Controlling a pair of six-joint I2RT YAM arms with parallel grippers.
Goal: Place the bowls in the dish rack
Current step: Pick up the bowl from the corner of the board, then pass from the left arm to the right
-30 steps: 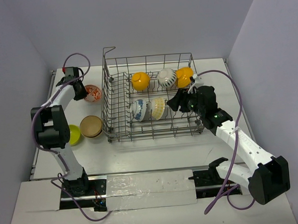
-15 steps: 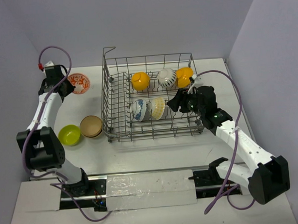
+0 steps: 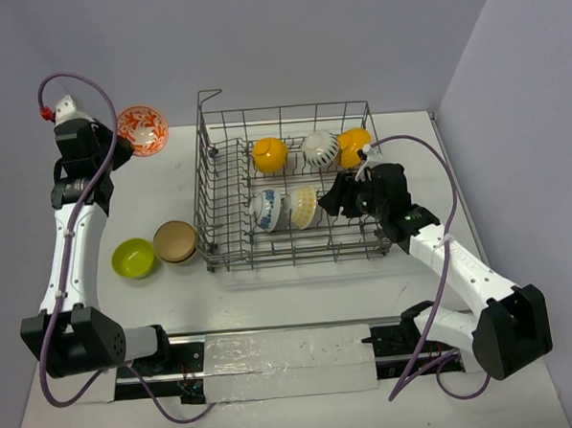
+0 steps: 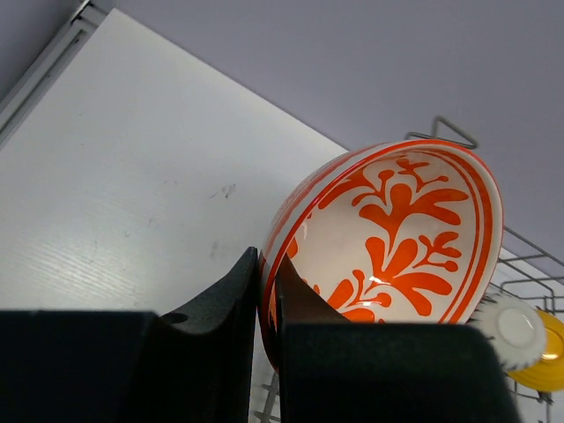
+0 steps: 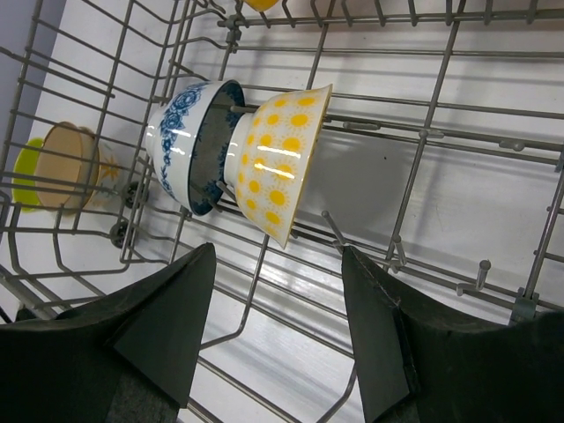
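Upper left of the top view: the left gripper pinches the red-and-white bowl by its rim, above the desk. The dish rack lies to its right. The right gripper hangs spread at the rack's right edge.

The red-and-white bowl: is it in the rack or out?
Out. The left gripper pinches the red-and-white bowl by its rim, left of the dish rack.

White shells, black joints on left arm and right arm. Purple cable along each; red cap, left wrist. Matte black wedge fingers on left gripper, right gripper.
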